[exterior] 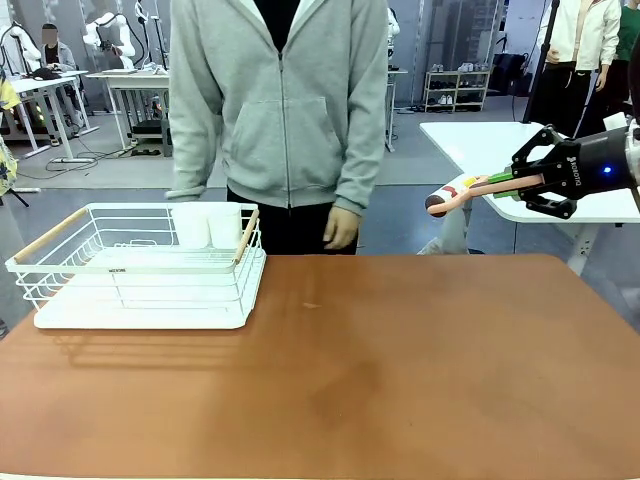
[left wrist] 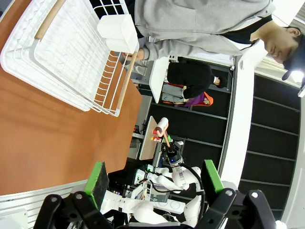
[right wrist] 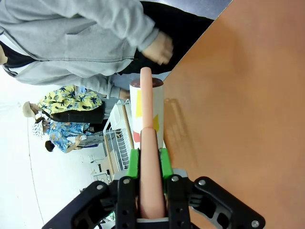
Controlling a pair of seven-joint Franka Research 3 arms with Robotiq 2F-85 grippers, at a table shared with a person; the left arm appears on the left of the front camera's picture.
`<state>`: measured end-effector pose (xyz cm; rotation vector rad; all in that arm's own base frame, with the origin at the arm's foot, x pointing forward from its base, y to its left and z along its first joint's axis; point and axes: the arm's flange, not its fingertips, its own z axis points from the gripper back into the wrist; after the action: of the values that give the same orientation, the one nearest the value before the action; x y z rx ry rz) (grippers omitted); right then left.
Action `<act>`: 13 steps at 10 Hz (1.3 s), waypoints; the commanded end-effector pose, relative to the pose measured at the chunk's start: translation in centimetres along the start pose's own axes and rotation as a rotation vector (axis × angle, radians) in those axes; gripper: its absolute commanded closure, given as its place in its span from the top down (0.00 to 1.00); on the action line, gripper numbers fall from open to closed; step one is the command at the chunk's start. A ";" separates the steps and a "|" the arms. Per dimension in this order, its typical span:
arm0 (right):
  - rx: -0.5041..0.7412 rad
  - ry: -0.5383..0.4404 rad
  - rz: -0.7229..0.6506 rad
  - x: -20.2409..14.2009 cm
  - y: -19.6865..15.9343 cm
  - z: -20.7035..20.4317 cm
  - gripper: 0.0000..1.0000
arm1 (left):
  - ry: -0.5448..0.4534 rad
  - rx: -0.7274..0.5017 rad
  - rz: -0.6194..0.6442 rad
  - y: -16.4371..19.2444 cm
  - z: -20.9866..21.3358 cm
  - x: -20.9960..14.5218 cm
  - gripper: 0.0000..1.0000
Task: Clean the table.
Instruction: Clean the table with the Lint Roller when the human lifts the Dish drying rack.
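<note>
The reddish-brown table [exterior: 400, 380] is stretching across the front view. Near its left end, your left gripper [left wrist: 155, 180] is hanging above the tabletop short of the white dish rack [exterior: 130, 262], fingers spread and gripping nothing. White containers [exterior: 208, 226] are standing at the rack's far side. Right of the rack, a person [exterior: 285, 110] in a grey hoodie is standing at the far edge. Well right of the rack, your right gripper [exterior: 520, 183] is hovering in the air, fingers clenching the pink handle of a roller [exterior: 465, 191], its white head pointing toward the rack.
</note>
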<state>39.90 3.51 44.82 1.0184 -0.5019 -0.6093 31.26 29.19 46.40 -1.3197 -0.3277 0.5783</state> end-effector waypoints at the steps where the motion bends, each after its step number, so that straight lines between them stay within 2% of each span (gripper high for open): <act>1: 0.000 0.001 0.001 -0.1 0.0 0.0 0.00 | -0.001 -0.004 -0.002 0.0 0.3 -0.1 1.00; 13: 0.000 0.001 0.001 -0.1 0.0 0.0 0.00 | -0.001 -0.004 -0.002 0.0 0.3 -0.1 1.00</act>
<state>39.90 3.51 44.82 1.0184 -0.5019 -0.6093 31.26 29.19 46.40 -1.3197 -0.3277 0.5783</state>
